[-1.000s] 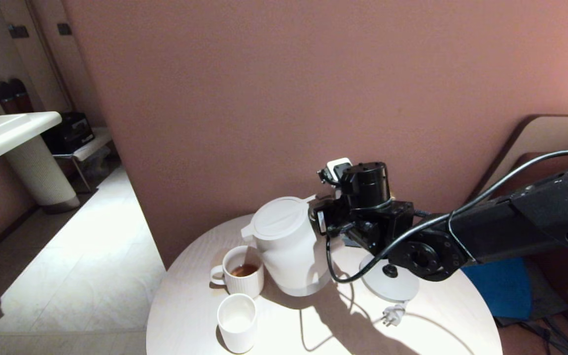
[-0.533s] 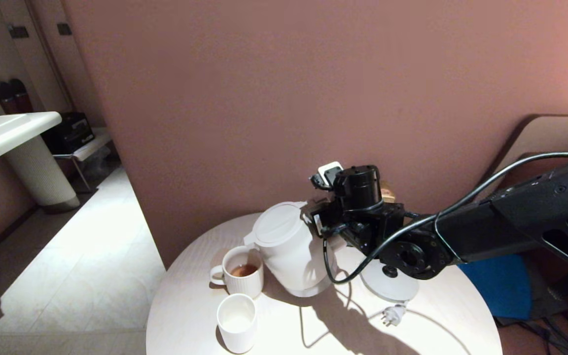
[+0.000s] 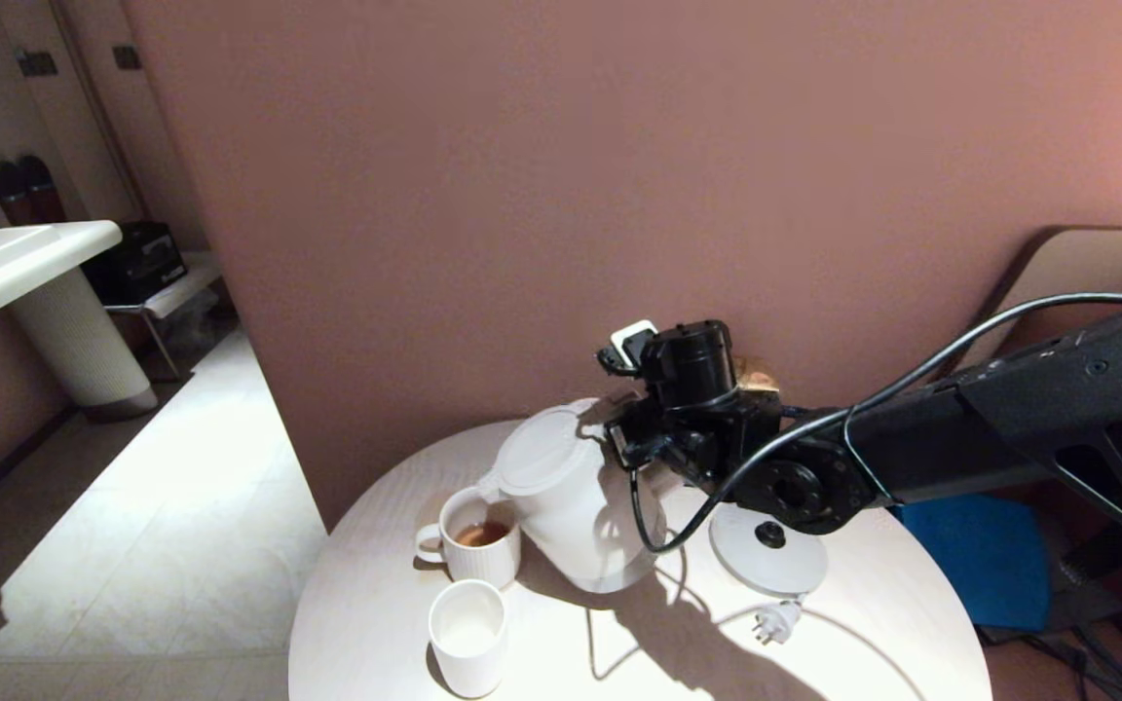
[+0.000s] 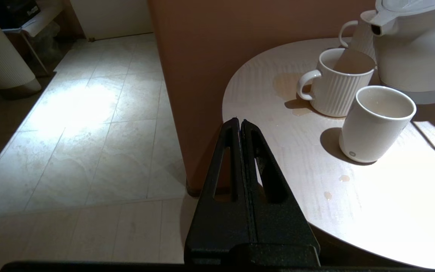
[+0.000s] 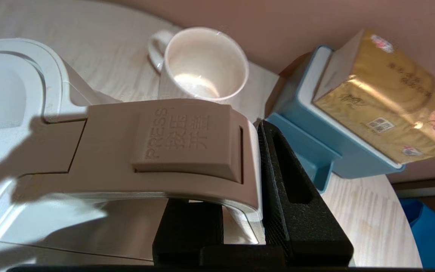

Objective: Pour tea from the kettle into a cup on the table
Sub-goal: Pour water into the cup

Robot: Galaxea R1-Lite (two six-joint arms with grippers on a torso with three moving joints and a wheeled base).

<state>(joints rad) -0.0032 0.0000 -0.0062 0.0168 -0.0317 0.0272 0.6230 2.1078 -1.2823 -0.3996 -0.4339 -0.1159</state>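
The right claw [image 5: 240,211] is clamped on the loop handle of the kettle [image 3: 576,506], one finger under the grip and the other along its side, just behind the lid-release button; gripping there leaves the lid shut and lets the wrist tip the whole body. The kettle is tilted toward its spout, its base ring lifted at the handle side, so that the spout hangs over the ribbed mug [image 3: 475,547] standing just in front of the kettle. A pool of amber tea [image 3: 481,534] lies in that mug, which suggests the pour is under way, though no stream can be made out. The plain cup [image 3: 468,636], a handleless one, stands just in front of the ribbed mug and looks empty. Behind the kettle, near the wall, a second mug [image 5: 201,66] sits empty beside a blue holder [image 5: 308,147] with a gold tissue pack. The kettle's round base plate [image 3: 767,550] lies on the counter [image 3: 873,623] behind the handle. The left claw [image 4: 240,126] hangs pressed shut off the counter's edge, idle.
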